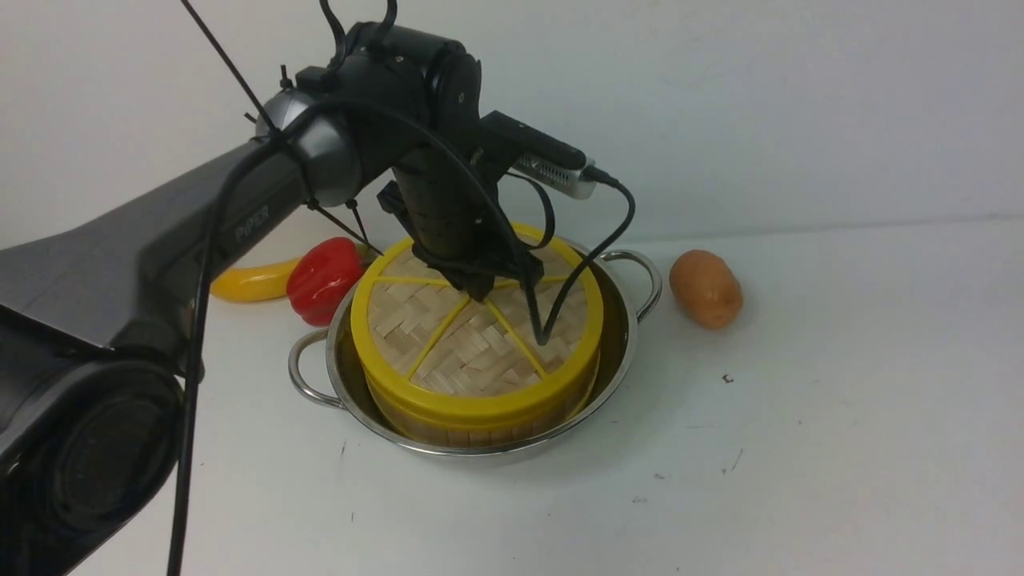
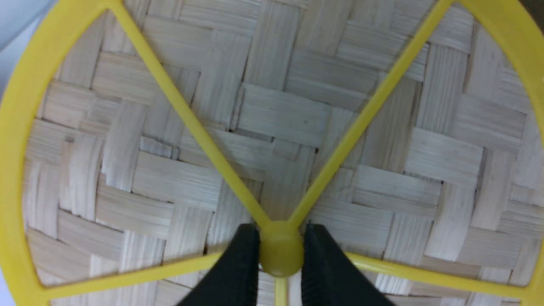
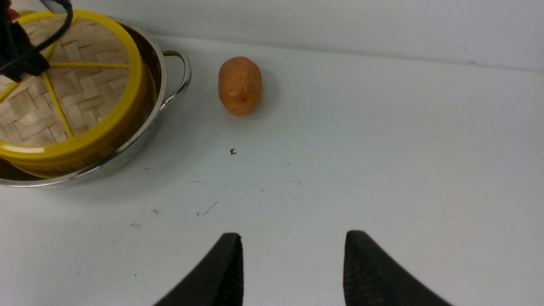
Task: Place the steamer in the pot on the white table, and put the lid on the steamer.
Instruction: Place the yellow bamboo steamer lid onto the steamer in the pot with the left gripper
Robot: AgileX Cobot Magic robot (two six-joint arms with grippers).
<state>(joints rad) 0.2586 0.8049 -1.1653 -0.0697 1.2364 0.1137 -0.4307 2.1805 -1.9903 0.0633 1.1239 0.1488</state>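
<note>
The task looks almost finished. The pot (image 1: pixel 620 328) stands on the table (image 1: pixel 840 400), toward its far edge. The steamer (image 1: pixel 468 436) is inside the pot; only its wall shows below the yellow rim. The lid (image 1: pixel 472 352) lies on top of the steamer and seems level, but whether it is fully seated I cannot tell.

The left gripper (image 2: pixel 281 238) comes down from above on the middle of the lid, and its fingers (image 2: pixel 238 272) are closed on both sides of the knob (image 2: pixel 280 255). So, in my judgement, what is left is to let the knob go and lift the arm away without pulling the lid along.

The right gripper (image 3: pixel 293 255) hangs over bare table nearer the front edge, with its jaws apart and nothing between them.

A red pepper (image 1: pixel 324 276) and a yellow fruit (image 1: pixel 252 282) lie just beside the pot on its left, closer to the far edge. A brown potato-like thing (image 1: pixel 706 288) lies near the right handle. None of these blocks the way up. Only the black cable (image 1: pixel 592 256) of the left arm hangs down over the lid.
</note>
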